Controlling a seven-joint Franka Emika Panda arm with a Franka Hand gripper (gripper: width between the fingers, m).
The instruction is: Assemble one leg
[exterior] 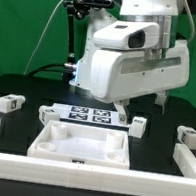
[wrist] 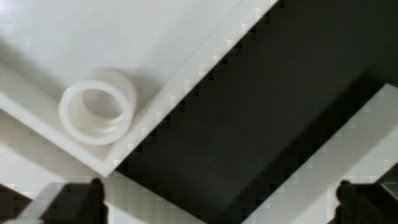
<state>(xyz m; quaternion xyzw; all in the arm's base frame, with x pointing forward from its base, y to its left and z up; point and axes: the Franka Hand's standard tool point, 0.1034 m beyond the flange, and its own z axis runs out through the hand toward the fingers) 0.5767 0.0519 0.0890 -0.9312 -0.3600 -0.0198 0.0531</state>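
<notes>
- Legs counted in the exterior view: four small white plastic rectangular blocks with black-and-white tags. These include the nearest leg (exterior: 140, 124), the left leg (exterior: 10, 102) and the right leg (exterior: 189, 137).
- One large white square raised-rim panel (exterior: 79, 144); one thin flat white marker board (exterior: 89, 114).
- One white two-finger gripper (wrist: 222, 205): released, fingers (wrist: 71, 203) spread wide over the black table (wrist: 267, 120).
- Nearest leg lies on the table, unheld, just beside the panel's far corner on the exterior view's right, near the gripper.
- Wrist view: one round socket (wrist: 98, 105) in the panel corner.
</notes>
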